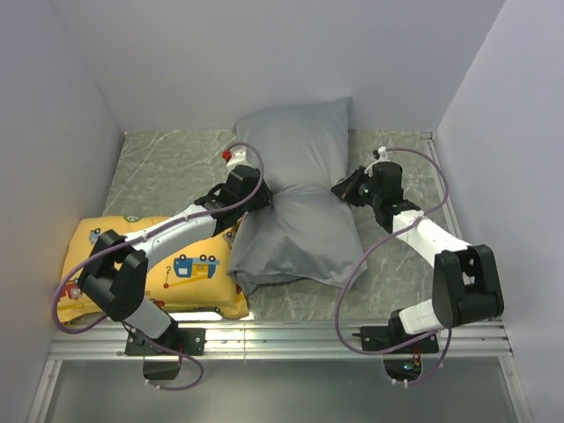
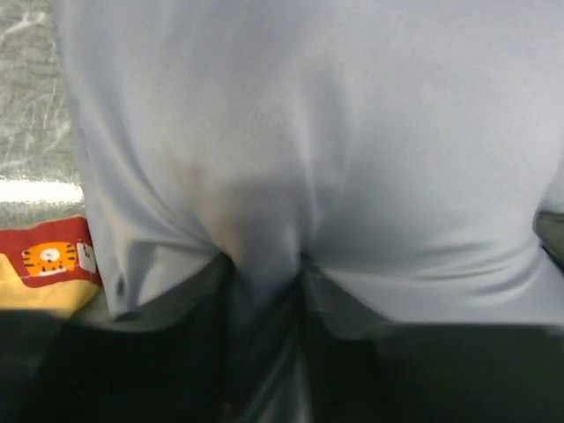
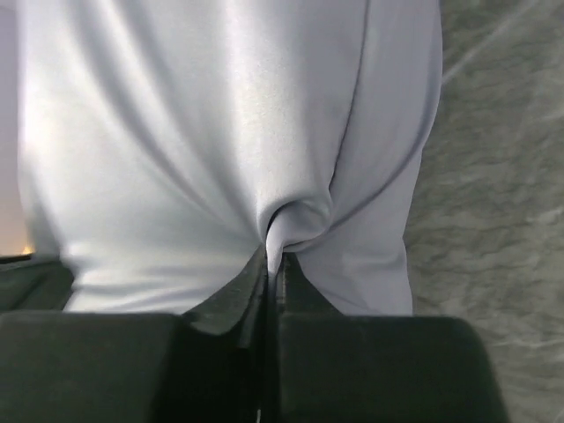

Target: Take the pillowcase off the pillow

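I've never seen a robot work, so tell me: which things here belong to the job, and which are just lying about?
Part of the job: the grey pillowcase, the pillow hidden inside it, the left gripper and right gripper, both pinching its cloth.
Just lying about: the yellow cartoon pillow, under the left arm.

You cannot see the pillow: the pillowcase (image 1: 300, 207) covers it whole. Left of the pillowcase, the left arm (image 1: 181, 227) hides part of the yellow print pillow (image 1: 189, 273).

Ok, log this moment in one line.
left gripper: shut on plain grey fabric pillowcase | right gripper: shut on pillowcase | pillowcase: not yet off
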Robot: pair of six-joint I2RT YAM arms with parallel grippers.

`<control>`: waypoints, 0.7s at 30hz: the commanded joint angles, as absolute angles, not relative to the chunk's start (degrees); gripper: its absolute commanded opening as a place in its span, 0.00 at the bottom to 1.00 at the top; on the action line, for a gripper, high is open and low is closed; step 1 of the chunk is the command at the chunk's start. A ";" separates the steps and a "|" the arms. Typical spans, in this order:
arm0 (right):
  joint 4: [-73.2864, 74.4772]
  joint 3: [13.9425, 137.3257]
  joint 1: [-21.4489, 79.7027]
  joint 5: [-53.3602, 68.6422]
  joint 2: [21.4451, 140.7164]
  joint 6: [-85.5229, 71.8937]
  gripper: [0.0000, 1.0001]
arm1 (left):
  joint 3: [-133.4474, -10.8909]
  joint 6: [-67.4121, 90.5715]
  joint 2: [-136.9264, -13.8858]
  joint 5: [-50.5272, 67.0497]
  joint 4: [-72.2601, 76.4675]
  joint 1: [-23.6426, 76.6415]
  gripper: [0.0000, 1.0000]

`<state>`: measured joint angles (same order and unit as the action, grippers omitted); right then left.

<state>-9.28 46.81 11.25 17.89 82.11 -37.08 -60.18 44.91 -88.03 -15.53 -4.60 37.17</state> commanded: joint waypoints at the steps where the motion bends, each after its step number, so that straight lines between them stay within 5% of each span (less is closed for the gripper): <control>1: -7.57 50.79 11.16 20.30 74.65 -37.53 0.00 | -62.14 44.56 -90.26 -16.79 -5.01 37.35 0.31; 5: -3.79 56.15 11.60 19.43 67.77 -37.53 0.00 | -63.98 44.73 -92.45 -15.04 -4.84 37.88 0.10; 12: 2.54 72.84 17.56 19.25 73.55 -34.90 0.00 | -65.92 48.69 -97.73 -13.01 -1.76 44.82 0.03; 15: 6.32 77.86 22.93 13.46 76.89 -31.38 0.00 | -66.53 49.04 -98.88 -11.78 -0.35 46.84 0.13; 21: 4.92 74.45 24.00 12.22 80.76 -29.63 0.00 | -62.94 49.83 -92.04 -15.19 -0.44 47.02 0.51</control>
